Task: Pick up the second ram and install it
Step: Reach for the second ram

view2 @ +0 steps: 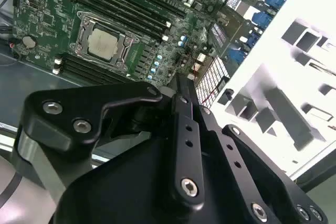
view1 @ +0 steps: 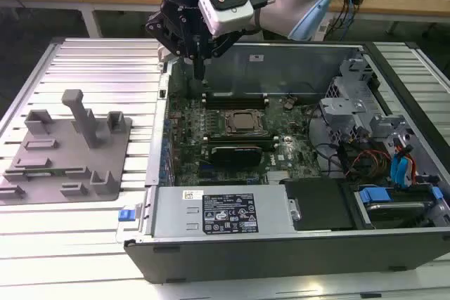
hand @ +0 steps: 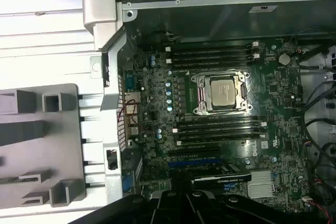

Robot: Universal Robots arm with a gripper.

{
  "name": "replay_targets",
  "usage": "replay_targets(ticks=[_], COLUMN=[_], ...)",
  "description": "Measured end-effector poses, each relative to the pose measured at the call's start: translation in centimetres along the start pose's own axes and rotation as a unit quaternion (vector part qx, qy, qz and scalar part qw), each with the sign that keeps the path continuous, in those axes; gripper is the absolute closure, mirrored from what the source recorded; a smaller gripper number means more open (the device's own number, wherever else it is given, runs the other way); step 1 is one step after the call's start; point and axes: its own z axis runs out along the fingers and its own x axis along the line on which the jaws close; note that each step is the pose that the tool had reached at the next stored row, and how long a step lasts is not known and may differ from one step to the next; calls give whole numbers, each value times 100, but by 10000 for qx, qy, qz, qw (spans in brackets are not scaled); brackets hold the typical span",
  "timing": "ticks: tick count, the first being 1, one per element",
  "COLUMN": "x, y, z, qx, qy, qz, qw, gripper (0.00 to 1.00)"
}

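Both fingers of my claw [view1: 199, 68] are drawn together, and I can make out no green stick between them. I hang tip-down over the far corner of the motherboard [view1: 186, 128]. That puts me at the exterior view's left end of the open computer case [view1: 295, 61], just inside its wall.

Out from my tip lies the CPU socket [hand: 220, 92], with one bank of memory slots [hand: 212, 56] on one side of it and a second bank [hand: 220, 129] on the other. Long dark strips with pale end clips run through both banks. I cannot tell a seated stick from an empty slot, so I cannot say where the second ram is.

Further out, on the ribbed surface [view1: 98, 68] beside the case, the grey fixture plate [view1: 70, 147] carries its blocks, and its troughs look bare to me.

My judgement is that the stick is either already seated or not yet fetched, and I cannot settle which. Either way, I have no hold on it now. Of its look, whether board, label or chips, I can tell nothing.
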Motion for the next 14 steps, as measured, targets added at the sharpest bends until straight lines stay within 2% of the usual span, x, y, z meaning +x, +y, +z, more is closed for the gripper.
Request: replay_targets(ticks=[11, 14], x=[3, 69], y=[0, -5], z=[0, -1], qx=[0, -1], qy=[0, 0], qz=[0, 0], qw=[10000, 10000], gripper=[92, 92])
